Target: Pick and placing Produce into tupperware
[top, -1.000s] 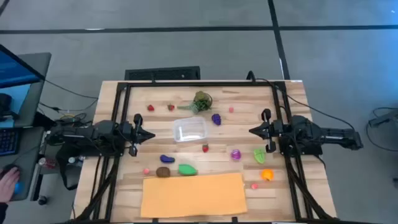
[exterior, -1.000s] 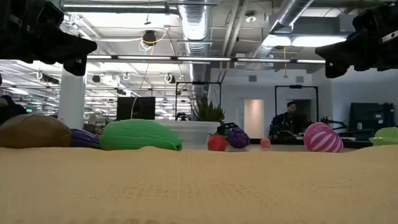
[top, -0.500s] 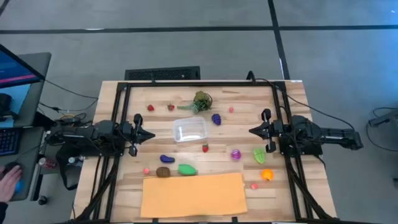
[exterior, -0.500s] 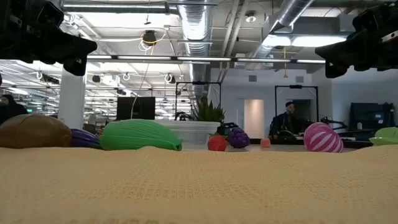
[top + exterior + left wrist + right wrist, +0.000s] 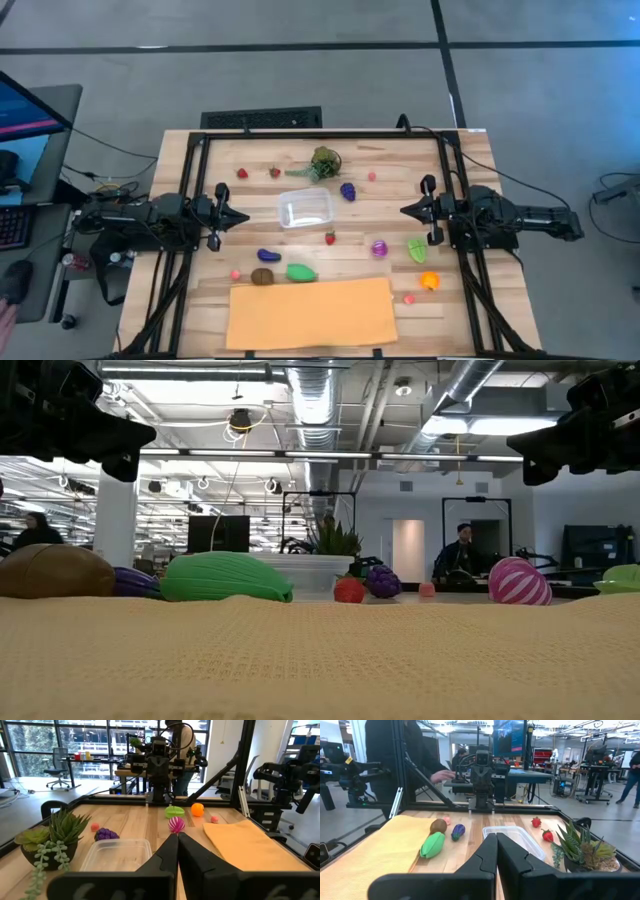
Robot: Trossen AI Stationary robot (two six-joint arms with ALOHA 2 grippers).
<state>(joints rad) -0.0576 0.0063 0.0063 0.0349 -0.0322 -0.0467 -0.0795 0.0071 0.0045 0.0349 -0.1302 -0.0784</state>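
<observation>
While both arms wait at the table's sides, the left gripper (image 5: pixel 245 215) and right gripper (image 5: pixel 404 211) hang clenched on nothing, fingertips pressed together and aimed at each other across the middle. The tub (image 5: pixel 305 209) sits open and empty near the centre of the wooden table (image 5: pixel 470 150), between the two grippers and closer to the left one.

Produce lies scattered around the tub, none inside:
- two strawberries (image 5: pixel 259 172) at the far side, left of the leafy bunch (image 5: pixel 320 164);
- grapes (image 5: pixel 347 191) just right of the tub, with a small pink piece (image 5: pixel 371 176) beyond them;
- a third strawberry (image 5: pixel 330 237) just beside the tub's near edge;
- striped pink piece (image 5: pixel 379 248) and light green piece (image 5: pixel 417 249) near the right gripper;
- orange piece (image 5: pixel 429 281) and another small pink piece (image 5: pixel 410 298) at the near right;
- blue-purple piece (image 5: pixel 268 256), brown piece (image 5: pixel 262 276), green piece (image 5: pixel 301 271) and a small pink piece (image 5: pixel 236 274) along the far edge of the tan sheet (image 5: pixel 310 312).

The sheet lies flat at the table's near edge. Low view shows a person (image 5: pixel 459 554) in the room behind.
</observation>
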